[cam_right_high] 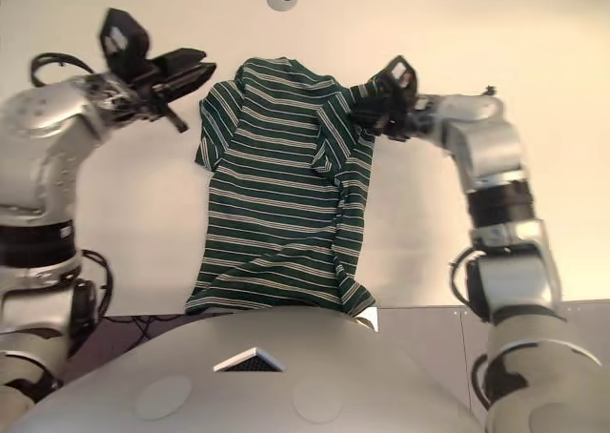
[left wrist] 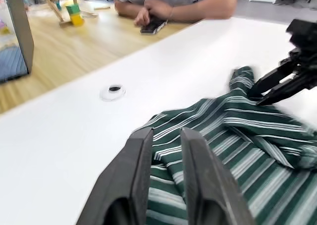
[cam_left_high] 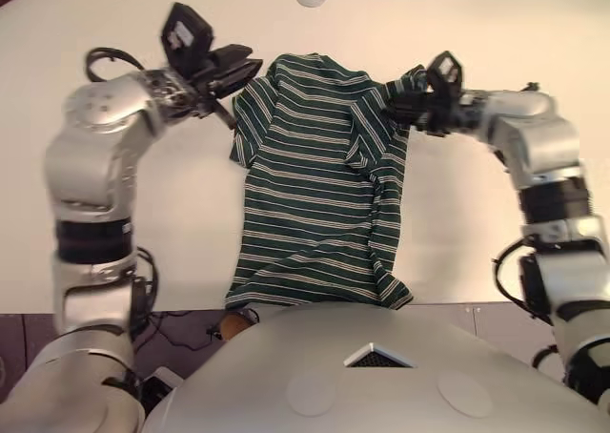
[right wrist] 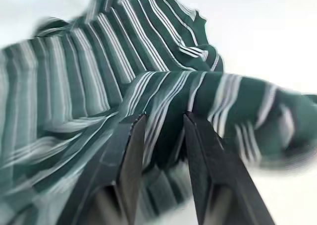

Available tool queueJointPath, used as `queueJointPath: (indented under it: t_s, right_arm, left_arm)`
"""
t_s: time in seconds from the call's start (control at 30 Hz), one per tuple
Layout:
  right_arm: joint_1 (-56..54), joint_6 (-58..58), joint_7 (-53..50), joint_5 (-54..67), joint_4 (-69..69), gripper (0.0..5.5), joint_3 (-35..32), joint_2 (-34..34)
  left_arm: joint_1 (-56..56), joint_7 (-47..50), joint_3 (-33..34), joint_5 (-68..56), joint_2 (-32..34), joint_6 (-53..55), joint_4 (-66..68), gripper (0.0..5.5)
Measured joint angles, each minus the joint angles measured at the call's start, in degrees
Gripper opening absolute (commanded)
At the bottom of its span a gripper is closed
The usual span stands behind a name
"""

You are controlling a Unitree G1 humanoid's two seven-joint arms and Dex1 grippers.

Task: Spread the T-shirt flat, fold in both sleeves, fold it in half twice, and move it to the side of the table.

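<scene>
The T-shirt [cam_left_high: 315, 195] lies rumpled on the worktop [cam_left_high: 191, 233], 1 sleeve clamped in the right hand [cam_left_high: 398, 104], likely to tug it flat, while the left hand [cam_left_high: 248, 70] hovers slightly parted by the opposite shoulder.

I've got the T-shirt [cam_left_high: 315, 214], dark green with thin white stripes, lying lengthwise on the white desk [cam_left_high: 172, 233]. Its neck end is toward the far side and its hem [cam_left_high: 305, 295] sits at the near edge. Its left sleeve [cam_left_high: 244, 137] lies spread out flat. The right side is rumpled and doubled over toward the middle. The right sleeve [right wrist: 237, 101] is lifted off the desk, pinched by the right gripper [right wrist: 164, 118].
</scene>
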Motion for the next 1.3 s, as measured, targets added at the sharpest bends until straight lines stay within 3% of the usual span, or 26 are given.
queueJointPath:
  t_s: [0.17,0.3,0.43,0.57,0.73,1.0,1.17,1.3]
  right_arm:
    - [-1.6,0.2,-7.1,-2.2,0.1,1.39,4.1,13.9]
    - [-1.3,3.5,-8.4,-1.9,-4.5,1.39,4.1,16.3]
    - [1.0,7.3,-7.8,-3.1,-6.8,1.39,5.4,14.8]
    - [4.0,8.1,-3.5,-5.3,-11.7,1.39,6.4,5.4]
    - [2.7,-6.2,-4.1,-13.8,-3.9,1.39,7.7,-3.5]
    - [-5.5,-13.7,-2.4,-15.8,12.4,1.39,-0.1,-13.7]
    - [-8.9,-15.7,-3.3,-15.0,16.1,1.39,-3.5,-12.5]
    - [-7.3,-7.9,-1.8,-6.4,2.2,1.39,-3.6,0.6]
  left_arm:
    - [-4.1,1.0,-5.4,7.4,-6.2,-13.0,28.4,0.70]
    - [-4.9,-2.2,-4.7,6.8,-6.6,-16.0,33.8,0.09]
    - [-4.9,-3.5,-4.1,6.4,-6.3,-13.2,33.4,0.04]
    - [-3.6,-2.9,-2.0,5.0,-5.5,-10.1,33.5,0.04]
    - [1.2,-0.7,2.2,3.8,-3.4,-9.3,30.5,0.04]
    - [4.7,1.7,7.7,2.3,0.5,-8.7,30.1,0.04]
    - [5.3,3.2,8.9,2.2,-0.2,-12.0,29.9,0.04]
    - [6.9,3.3,10.2,1.0,-0.4,-12.6,24.7,0.04]
